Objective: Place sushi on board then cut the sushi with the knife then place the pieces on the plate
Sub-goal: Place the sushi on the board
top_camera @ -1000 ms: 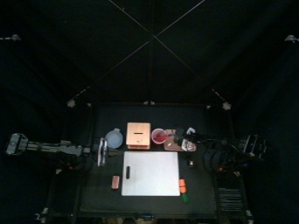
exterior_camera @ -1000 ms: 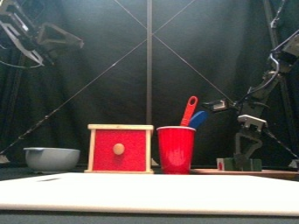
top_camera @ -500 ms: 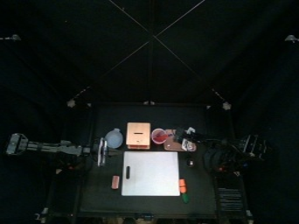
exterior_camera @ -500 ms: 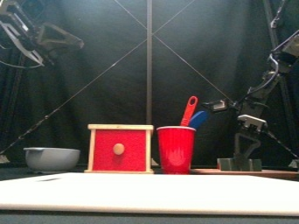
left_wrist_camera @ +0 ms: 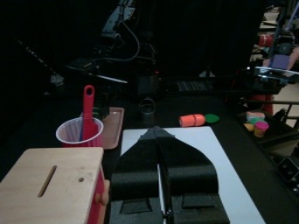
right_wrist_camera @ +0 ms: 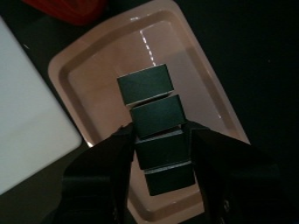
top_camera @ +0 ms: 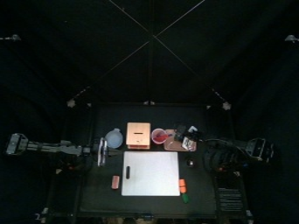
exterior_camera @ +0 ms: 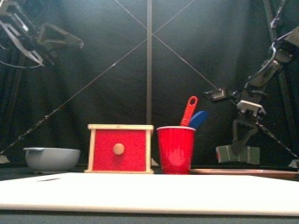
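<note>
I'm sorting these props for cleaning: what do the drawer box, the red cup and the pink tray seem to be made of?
The wooden box looks like pale, matte, unpainted wood, with a red painted drawer front. The red cup is probably plastic: its colour is even and its wall smooth. The pink tray is likely smooth plastic too, since light streaks glint on it.

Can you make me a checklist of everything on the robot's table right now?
Surface: black table; white cutting board with nothing on it.
Job's things: sushi roll whole, held just above the pink tray; red cup holds a red knife and a blue knife.
Clutter: wooden box, bowl, small toys beside the board.
Grippers: left gripper shut, resting at the left; right gripper closed on the roll.
Cables: looped along the robot arms.
Surroundings: black curtains.
</note>
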Controlling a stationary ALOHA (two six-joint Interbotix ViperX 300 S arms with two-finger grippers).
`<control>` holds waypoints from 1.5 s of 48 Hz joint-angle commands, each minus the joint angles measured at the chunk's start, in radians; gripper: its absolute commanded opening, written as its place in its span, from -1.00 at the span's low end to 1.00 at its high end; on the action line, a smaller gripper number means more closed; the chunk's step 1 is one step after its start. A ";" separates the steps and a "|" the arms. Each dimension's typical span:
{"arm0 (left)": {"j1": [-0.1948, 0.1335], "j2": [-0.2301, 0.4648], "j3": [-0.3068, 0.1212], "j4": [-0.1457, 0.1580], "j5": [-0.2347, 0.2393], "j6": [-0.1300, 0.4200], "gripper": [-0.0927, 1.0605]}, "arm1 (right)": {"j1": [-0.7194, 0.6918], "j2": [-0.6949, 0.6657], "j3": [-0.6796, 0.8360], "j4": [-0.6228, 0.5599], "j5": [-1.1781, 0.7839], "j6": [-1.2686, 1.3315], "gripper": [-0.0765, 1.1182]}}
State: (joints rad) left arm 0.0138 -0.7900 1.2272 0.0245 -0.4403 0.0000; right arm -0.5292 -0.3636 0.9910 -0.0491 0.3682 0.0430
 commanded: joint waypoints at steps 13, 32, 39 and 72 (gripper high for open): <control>0.003 0.002 -0.011 0.002 -0.008 0.002 -0.89 | 0.080 -0.236 -0.003 0.327 0.107 0.012 0.11; 0.003 0.002 -0.008 0.000 -0.008 0.000 -0.89 | 0.350 -0.278 0.034 0.380 -0.005 0.356 0.12; 0.003 0.002 -0.005 0.000 -0.008 0.000 -0.89 | 0.456 -0.239 0.025 0.296 -0.063 0.560 0.12; 0.018 0.002 0.034 0.000 -0.003 0.002 -0.89 | 0.699 0.212 -0.302 -0.230 -0.014 1.414 0.12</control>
State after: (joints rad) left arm 0.0261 -0.7900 1.2701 0.0245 -0.4387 0.0000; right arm 0.1534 -0.1779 0.7578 -0.2347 0.3252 1.3975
